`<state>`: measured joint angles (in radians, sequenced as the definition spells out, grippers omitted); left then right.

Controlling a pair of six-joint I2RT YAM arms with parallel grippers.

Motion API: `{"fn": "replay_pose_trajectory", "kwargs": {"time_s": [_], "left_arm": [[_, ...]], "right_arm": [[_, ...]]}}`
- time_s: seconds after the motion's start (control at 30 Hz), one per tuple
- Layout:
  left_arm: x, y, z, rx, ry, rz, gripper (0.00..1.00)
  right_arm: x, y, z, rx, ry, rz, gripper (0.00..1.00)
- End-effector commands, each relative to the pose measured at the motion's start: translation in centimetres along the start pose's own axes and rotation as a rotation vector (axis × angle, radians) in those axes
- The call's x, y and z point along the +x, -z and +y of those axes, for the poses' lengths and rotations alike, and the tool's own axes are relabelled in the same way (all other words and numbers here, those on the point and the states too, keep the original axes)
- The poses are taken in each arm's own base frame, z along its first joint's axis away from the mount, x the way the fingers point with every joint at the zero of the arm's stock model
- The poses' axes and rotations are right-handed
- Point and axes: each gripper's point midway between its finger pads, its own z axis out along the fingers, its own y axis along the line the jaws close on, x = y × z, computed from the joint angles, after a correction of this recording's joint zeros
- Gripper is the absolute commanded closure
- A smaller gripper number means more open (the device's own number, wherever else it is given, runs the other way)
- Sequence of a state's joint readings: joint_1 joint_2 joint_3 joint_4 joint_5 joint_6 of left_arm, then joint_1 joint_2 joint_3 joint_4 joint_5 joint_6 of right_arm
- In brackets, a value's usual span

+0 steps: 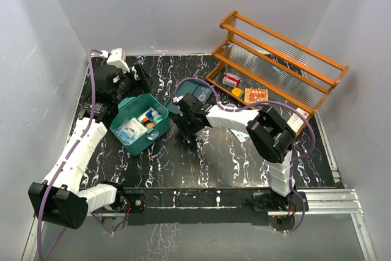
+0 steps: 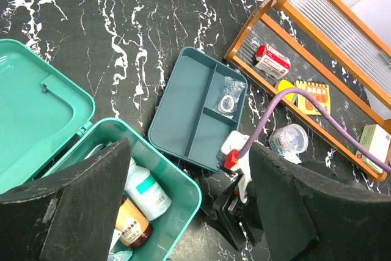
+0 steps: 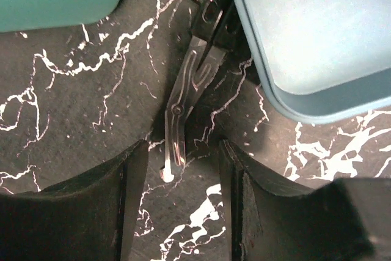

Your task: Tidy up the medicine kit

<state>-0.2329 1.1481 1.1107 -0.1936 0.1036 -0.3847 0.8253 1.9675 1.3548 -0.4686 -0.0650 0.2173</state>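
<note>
Top view: medicine kit (image 1: 139, 128) sits on the left of the black marbled surface (image 1: 214, 163) with its lid up. Its insert tray (image 1: 197, 88) lies apart, just to the right and farther back, and the orange rack (image 1: 275, 65) is far right. Left hand (image 1: 125, 87) hangs behind the kit; right hand (image 1: 185, 128) is low between kit and tray. Left wrist view: left hand (image 2: 192, 151) is wide open and empty above the kit (image 2: 177, 194), with bottles (image 2: 146, 191) already inside. Tray (image 2: 183, 102) holds only a small sachet (image 2: 229, 93). Right wrist view: right hand (image 3: 181, 157) is open, fingers either side of the blade end of the scissors (image 3: 183, 96), gap on both sides, nothing gripped. Scissor handles lie right at the tray corner (image 3: 317, 41); can't tell if they touch it. Risks: the blade is thin and flat on the surface, so the pads may close above it or skate off. A pinch this far toward the tip leaves the handle end heavy, so it may swing or slip out on the lift. Handles could also snag the tray edge and drag the tray.
</note>
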Motion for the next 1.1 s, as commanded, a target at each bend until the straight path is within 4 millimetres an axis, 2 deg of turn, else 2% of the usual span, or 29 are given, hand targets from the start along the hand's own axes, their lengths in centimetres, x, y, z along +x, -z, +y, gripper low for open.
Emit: {"fn": "replay_pose_trajectory", "kwargs": {"time_s": [0.0, 0.17, 0.33, 0.47, 0.6, 0.77, 0.87, 0.97, 1.07], "left_arm": [[-2.2, 1.5, -0.7, 0.009, -0.021, -0.066, 0.23], [-2.1, 1.5, -0.7, 0.009, -0.023, -0.065, 0.23], [-2.1, 1.7, -0.7, 0.007, -0.024, -0.067, 0.23], [-2.1, 1.8, -0.5, 0.001, -0.026, -0.069, 0.23], [-2.1, 1.9, -0.6, 0.003, -0.026, -0.072, 0.23], [-1.9, 1.8, -0.5, 0.003, -0.025, -0.068, 0.23], [-1.7, 1.8, -0.4, 0.003, -0.023, -0.067, 0.23], [-1.7, 1.8, -0.4, 0.005, -0.021, -0.067, 0.23], [-1.8, 1.8, -0.5, 0.006, -0.023, -0.069, 0.23]], "right_arm": [[-3.0, -0.2, 1.2, -0.021, 0.002, -0.071, 0.52], [-2.7, -1.7, 1.7, 0.013, 0.041, -0.056, 0.57], [-1.5, -2.4, 1.1, 0.086, 0.048, -0.028, 0.75], [0.0, -1.5, -0.6, 0.178, 0.038, -0.02, 0.85], [1.6, 0.2, -0.5, 0.147, 0.063, 0.008, 0.89], [4.9, 2.7, 0.6, 0.046, 0.117, 0.095, 0.88], [6.0, 4.0, 0.4, 0.04, 0.121, 0.118, 0.85], [5.7, 4.0, 0.2, 0.062, 0.104, 0.103, 0.73], [4.0, 3.3, -0.1, 0.108, 0.063, 0.071, 0.62]]}}
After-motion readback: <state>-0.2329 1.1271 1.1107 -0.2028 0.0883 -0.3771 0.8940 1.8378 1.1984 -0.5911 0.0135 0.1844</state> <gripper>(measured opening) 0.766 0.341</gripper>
